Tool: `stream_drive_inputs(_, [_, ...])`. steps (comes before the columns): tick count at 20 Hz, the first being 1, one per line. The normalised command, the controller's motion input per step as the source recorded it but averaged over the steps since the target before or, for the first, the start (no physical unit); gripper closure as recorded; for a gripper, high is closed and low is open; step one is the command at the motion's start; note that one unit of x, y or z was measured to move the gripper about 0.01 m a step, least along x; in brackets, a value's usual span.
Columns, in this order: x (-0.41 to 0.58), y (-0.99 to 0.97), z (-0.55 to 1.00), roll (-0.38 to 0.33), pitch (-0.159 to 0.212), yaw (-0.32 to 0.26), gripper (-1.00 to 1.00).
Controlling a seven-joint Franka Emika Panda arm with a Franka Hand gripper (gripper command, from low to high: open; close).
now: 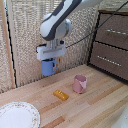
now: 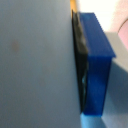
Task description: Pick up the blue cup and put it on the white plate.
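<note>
The blue cup (image 1: 48,67) hangs in the air above the wooden table, held under my gripper (image 1: 49,61), which is shut on its upper part. In the wrist view the blue cup (image 2: 96,65) fills the frame very close up, with a bright blue gripper finger beside it. The white plate (image 1: 17,115) with a patterned rim lies on the table at the exterior view's lower left, well below and to the left of the cup.
A pink cup (image 1: 79,83) stands on the table right of centre. An orange block (image 1: 61,94) lies flat between it and the plate. A wooden drawer unit (image 1: 111,45) stands at the exterior view's right, a woven screen behind.
</note>
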Motion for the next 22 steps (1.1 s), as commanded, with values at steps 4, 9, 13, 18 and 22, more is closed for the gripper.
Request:
stream_drive_inputs(4, [-0.184, 0.86, 0.40, 0.001, 0.000, 0.002, 1.00])
stream_drive_inputs(9, [-0.161, 0.90, 0.23, 0.000, 0.000, 0.000, 1.00])
stream_drive_inputs(13, [-0.184, 0.93, 0.06, 0.000, 0.000, 0.000, 1.00])
stream_drive_inputs(18, [-0.179, 0.91, -0.02, -0.024, 0.000, 0.000, 1.00])
stream_drive_inputs(22, [-0.159, 0.82, -0.15, -0.079, 0.000, 0.002, 1.00])
